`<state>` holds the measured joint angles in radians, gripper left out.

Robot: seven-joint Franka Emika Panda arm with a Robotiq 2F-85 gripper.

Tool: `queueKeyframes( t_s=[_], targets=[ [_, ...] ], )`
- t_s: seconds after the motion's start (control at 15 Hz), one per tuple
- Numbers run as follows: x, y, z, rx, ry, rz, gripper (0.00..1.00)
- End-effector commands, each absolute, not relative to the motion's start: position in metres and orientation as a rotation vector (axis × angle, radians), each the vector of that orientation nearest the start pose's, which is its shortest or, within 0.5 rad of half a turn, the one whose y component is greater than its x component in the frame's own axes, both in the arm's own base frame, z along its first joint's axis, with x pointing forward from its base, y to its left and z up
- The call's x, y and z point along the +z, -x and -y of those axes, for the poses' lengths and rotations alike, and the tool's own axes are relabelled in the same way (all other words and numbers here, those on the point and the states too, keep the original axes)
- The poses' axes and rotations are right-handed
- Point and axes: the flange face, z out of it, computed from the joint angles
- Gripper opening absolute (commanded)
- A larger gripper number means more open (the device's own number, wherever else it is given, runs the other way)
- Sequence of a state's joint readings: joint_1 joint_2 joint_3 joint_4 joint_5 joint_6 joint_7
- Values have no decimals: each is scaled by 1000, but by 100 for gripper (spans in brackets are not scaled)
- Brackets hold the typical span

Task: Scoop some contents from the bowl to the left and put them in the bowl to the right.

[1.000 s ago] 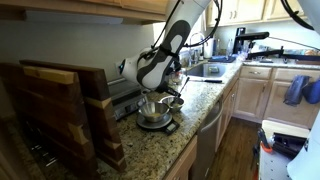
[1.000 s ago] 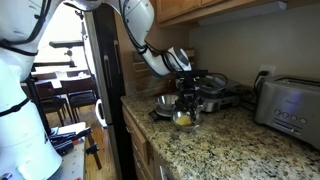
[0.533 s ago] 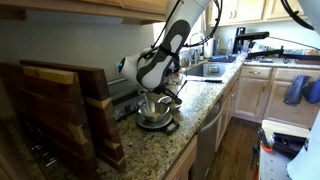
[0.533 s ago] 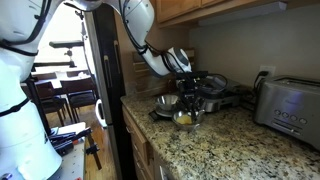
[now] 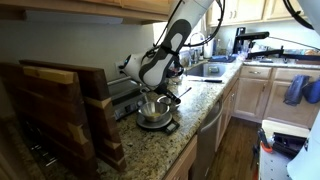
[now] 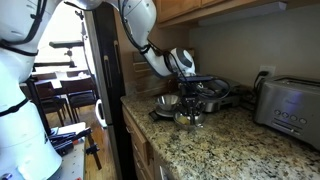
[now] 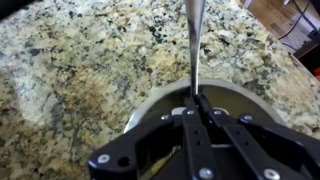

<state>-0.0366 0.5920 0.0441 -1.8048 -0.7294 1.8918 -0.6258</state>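
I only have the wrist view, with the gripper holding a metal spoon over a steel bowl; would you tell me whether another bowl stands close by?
Observer: Yes, a second shiny steel bowl stands beside the round steel bowl you are over.
Operator: Thanks. Is anything tall nearby?
Observer: A brushed steel toaster stands farther along, apart from both bowls.
Operator: Anything else?
Observer: Dark wooden cutting boards stand upright on the counter in an exterior view.

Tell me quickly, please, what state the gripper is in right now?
Gripper: closed, holding the spoon.
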Motion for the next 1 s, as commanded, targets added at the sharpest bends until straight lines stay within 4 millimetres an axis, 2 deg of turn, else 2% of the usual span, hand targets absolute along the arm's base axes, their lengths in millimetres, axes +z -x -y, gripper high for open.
queueKeyframes(
  t_s=[0.0, 0.93],
  targets=[
    [203, -593, 53, 1036, 2927, 1644, 3],
    [225, -586, 46, 957, 2910, 1717, 4]
  ],
)
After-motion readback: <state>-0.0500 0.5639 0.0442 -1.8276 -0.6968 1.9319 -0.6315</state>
